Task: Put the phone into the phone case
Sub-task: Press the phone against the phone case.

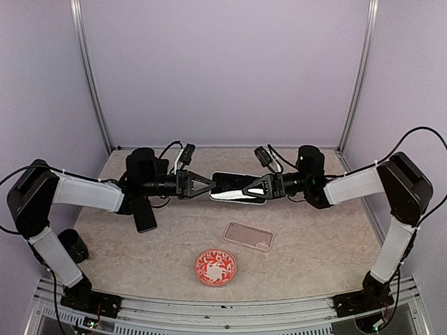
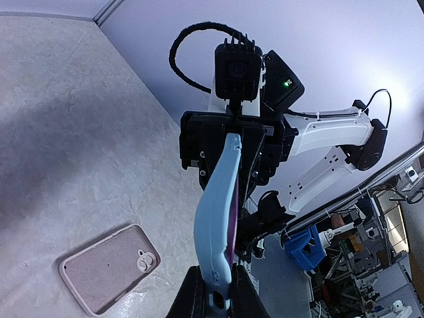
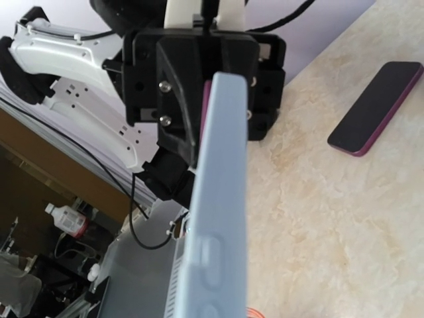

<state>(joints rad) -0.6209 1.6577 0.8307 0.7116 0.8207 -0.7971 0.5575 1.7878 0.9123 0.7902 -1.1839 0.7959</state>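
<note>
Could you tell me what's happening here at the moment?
Both arms hold a blue case in the air between them, the left gripper shut on one end and the right gripper on the other. A purple phone sits at least partly in it; whether it is fully seated I cannot tell. A pink case and a second phone lie on the table.

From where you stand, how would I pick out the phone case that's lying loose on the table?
Start at the marbled table and find the round red-patterned dish near its front edge. Just behind it, to the right, lies the pinkish phone case. Unlike the pale blue case held up in the air, it lies flat and untouched.
</note>
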